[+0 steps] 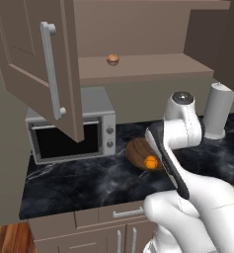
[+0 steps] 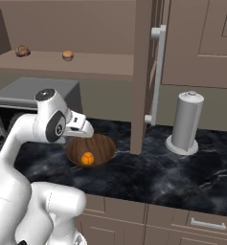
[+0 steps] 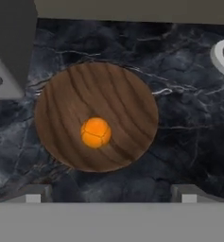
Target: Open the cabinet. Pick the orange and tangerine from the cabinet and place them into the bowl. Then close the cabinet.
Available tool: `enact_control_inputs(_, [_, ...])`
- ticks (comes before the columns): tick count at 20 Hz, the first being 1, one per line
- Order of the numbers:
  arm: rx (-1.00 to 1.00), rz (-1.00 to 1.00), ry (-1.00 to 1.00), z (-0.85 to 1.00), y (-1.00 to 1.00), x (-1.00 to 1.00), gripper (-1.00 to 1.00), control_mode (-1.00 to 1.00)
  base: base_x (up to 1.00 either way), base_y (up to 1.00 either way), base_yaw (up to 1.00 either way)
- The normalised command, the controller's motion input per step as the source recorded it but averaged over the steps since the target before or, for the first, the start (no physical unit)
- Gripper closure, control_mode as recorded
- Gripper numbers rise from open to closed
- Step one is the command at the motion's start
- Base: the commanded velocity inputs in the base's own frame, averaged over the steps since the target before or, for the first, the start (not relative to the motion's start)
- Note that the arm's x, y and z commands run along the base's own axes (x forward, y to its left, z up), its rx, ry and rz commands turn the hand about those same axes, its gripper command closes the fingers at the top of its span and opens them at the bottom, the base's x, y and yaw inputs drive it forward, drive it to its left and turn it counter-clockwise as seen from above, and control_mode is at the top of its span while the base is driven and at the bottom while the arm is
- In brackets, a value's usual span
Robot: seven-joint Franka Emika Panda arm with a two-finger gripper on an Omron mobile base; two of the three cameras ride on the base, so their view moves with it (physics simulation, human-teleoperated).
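- The arm [image 2: 19,143] is bent over the counter [image 2: 182,172], its hand pointed straight down above the bowl [image 3: 96,116].
- The gripper [image 3: 111,197] is spread wide, nothing held.
- One orange fruit [image 3: 95,133] is seen in the bowl.
- The cabinet [image 1: 138,59] is open; another fruit [image 1: 113,60] lies on its shelf.

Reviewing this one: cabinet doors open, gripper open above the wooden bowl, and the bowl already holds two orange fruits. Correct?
Not quite: the bowl holds one orange fruit, not two, as the hand view shows plainly. The rest stands: the cabinet doors are open and the gripper is open above the bowl. Two small round items sit on the cabinet shelf in the right base view.
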Motion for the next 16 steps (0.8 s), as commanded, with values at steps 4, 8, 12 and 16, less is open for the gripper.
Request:
enact_control_inputs(4, [0.00, 0.03, -0.17, 0.79, 0.00, -0.59, -1.00, -1.00, 0.00, 0.00, 0.00])
enact_control_inputs(8, [0.00, 0.06, -0.23, 0.73, 0.00, -0.47, -1.00, -1.00, 0.00, 0.00, 0.00])
enact_control_inputs(12, [0.00, 0.11, -0.26, 0.74, 0.03, -0.35, -1.00, -1.00, 0.00, 0.00, 0.00])
enact_control_inputs(16, [0.00, 0.12, -0.24, 0.75, 0.14, -0.19, -1.00, -1.00, 0.00, 0.00, 0.00])
